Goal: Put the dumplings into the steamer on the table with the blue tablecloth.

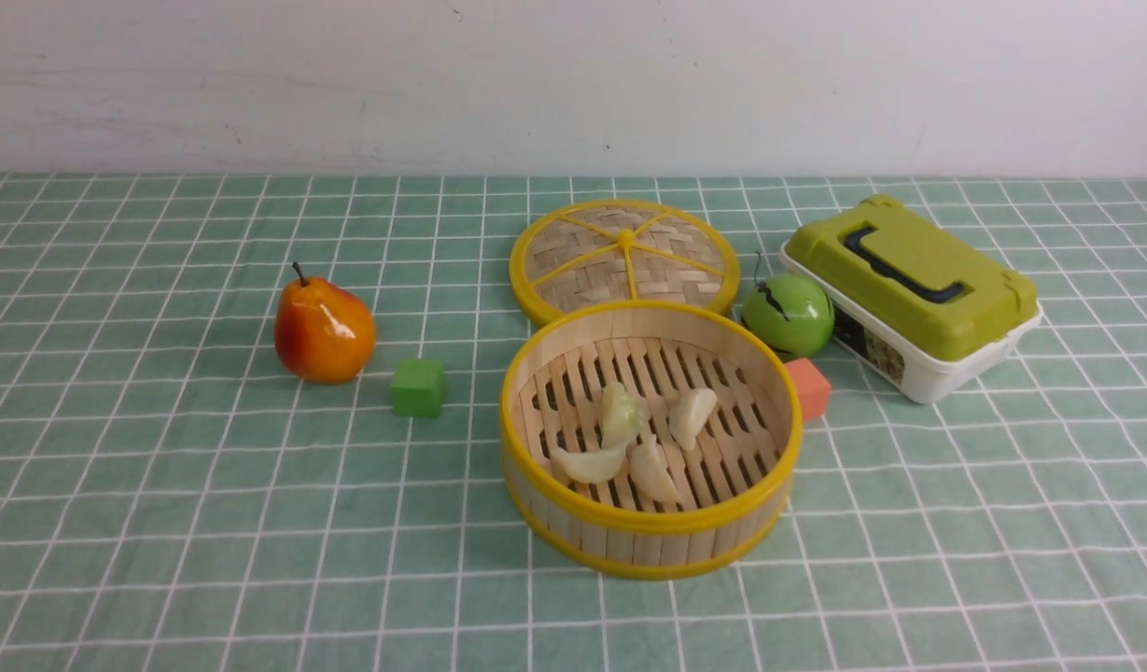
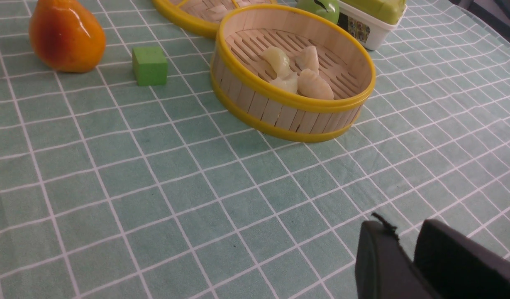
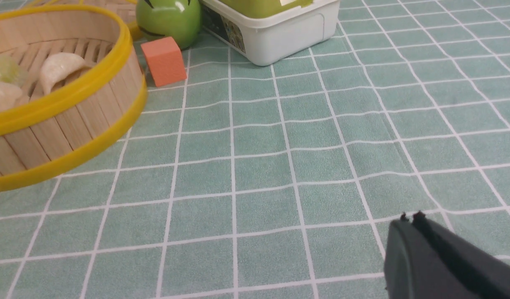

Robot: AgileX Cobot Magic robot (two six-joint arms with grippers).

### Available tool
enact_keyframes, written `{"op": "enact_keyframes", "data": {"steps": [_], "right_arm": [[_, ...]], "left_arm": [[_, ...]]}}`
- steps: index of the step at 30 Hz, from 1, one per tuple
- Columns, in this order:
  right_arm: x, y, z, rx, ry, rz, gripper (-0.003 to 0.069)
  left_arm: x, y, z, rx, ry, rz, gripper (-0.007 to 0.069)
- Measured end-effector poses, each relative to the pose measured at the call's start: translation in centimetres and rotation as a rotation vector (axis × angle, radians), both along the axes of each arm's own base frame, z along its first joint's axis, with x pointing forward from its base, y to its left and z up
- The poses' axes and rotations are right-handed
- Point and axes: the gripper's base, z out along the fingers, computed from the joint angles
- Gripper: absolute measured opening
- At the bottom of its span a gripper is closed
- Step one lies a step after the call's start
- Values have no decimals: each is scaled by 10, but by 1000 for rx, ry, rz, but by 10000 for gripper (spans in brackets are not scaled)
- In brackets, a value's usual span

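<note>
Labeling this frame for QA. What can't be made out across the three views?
- Left gripper: left wrist view, fingers cut off by the frame's edge; absent from front view.
- Right gripper: right wrist view, only the tips show, pressed together.
- Orange cube: front view, partly behind the steamer.
- Dumplings: four in front view; the steamer's wall hides some in both wrist views.
- Box label: too small to read.

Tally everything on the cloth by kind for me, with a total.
Dumplings, all inside the steamer: 4
Steamer: 1
Woven lid: 1
Pear: 1
Green apple: 1
Cubes, green and orange: 2
Green-lidded box: 1
Total: 11
</note>
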Motion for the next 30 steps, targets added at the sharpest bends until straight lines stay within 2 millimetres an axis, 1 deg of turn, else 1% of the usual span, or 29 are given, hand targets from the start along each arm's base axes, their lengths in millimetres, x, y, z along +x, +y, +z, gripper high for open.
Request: {"op": "enact_keyframes", "data": {"steps": [10,26,28,30], "right_arm": [[0,0,0,0,1,0,-8],[0,0,0,0,1,0,-3],[0,0,0,0,1,0,-1],[0,0,0,0,1,0,0]], "left_arm": [[0,0,0,1,2,0,143],[0,0,0,1,2,0,143],[1,0,-3,8,3,2,143],[4,-1,-9,29,-7,10,143]]}}
